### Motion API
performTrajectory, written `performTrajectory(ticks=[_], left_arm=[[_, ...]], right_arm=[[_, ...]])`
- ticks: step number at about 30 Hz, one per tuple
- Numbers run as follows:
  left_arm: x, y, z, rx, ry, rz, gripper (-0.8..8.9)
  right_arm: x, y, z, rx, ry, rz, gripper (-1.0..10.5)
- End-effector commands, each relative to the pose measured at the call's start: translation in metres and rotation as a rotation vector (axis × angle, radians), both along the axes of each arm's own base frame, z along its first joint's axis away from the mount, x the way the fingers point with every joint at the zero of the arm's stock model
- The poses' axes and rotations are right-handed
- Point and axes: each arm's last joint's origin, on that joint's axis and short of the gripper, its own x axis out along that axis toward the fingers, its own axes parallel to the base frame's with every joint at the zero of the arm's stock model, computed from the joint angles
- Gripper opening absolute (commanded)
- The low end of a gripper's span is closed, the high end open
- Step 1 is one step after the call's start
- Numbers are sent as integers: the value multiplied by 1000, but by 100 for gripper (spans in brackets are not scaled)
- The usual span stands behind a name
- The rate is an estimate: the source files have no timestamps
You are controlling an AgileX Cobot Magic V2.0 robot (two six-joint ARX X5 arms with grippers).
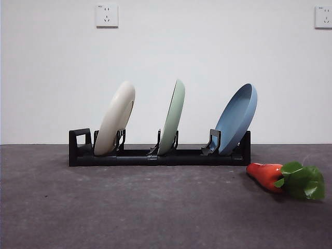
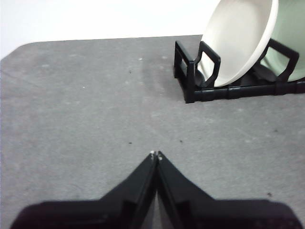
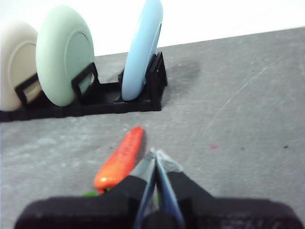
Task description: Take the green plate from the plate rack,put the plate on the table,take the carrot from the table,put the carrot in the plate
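Both grippers closed and empty: your right gripper [image 3: 156, 155] is held back above the table, green plate [image 3: 64, 55] racked ahead between two others, so you risk nudging a neighbour.

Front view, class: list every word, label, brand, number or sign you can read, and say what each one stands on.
No text can be read here.
White wall socket plate: tiny dark mark at its top left corner, too small to read.
Second white wall socket plate: a similar mark, also unreadable.
Plates, rack and carrot: no print visible.
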Motion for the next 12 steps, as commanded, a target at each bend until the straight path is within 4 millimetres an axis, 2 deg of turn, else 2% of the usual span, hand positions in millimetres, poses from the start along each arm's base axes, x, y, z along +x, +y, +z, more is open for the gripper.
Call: performTrajectory(ticks=[1,6,9,12], left_arm=[[1,0,-2,-88,-15,0,-2],[0,-2,5,-206,-31,-24,-6],[-3,-4,24,-276,-72,-79,-6],[-11,-4,49,-282,-122,-93,-6]], right_arm=[[0,0,-4,84,35,-12,1],[0,0,2,187,10,-21,-4],[-2,1,15,296,5,7,-10],[-4,3,32,309,4,75,-11]])
